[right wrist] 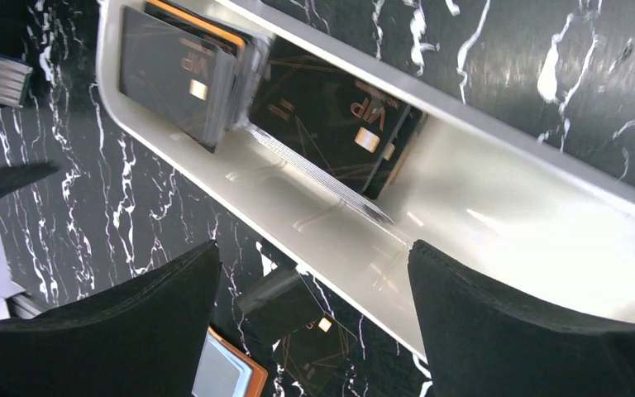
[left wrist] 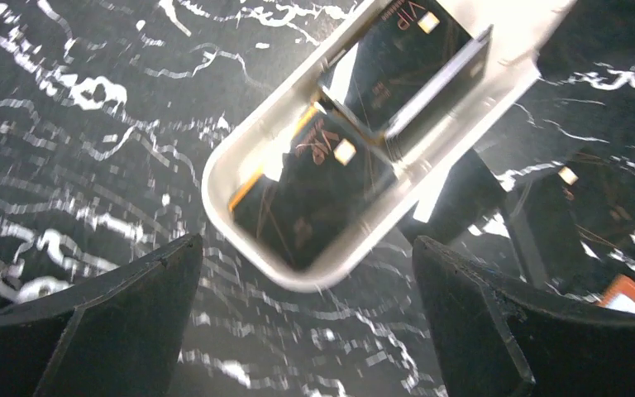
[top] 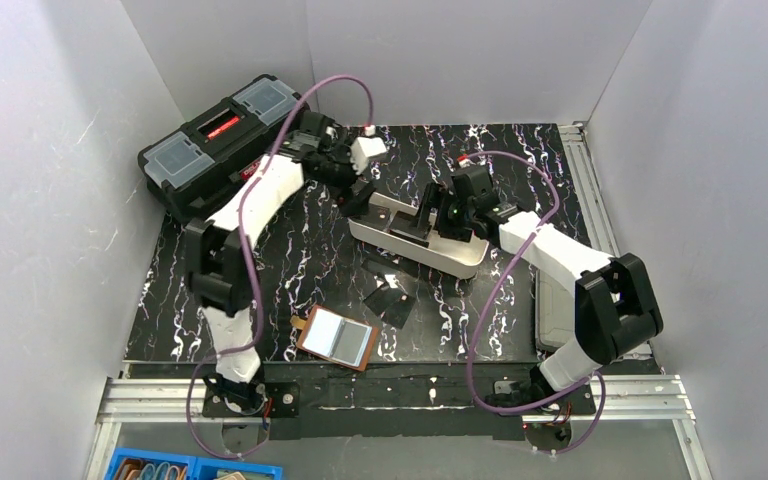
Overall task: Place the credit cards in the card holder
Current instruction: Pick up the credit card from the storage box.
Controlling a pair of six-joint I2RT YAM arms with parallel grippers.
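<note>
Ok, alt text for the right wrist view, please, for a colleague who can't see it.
Black VIP credit cards lie in two piles inside a long white tray on a black marbled table. The right gripper hovers above the tray's near rim, jaws open and empty. Below it, loose cards lie near the brown card holder.

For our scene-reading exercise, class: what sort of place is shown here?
Likely a robotics lab test cell: plain white walls box in a marbled table, the left arm and right arm are bolted to a metal rail, and a toolbox sits at the back.
</note>
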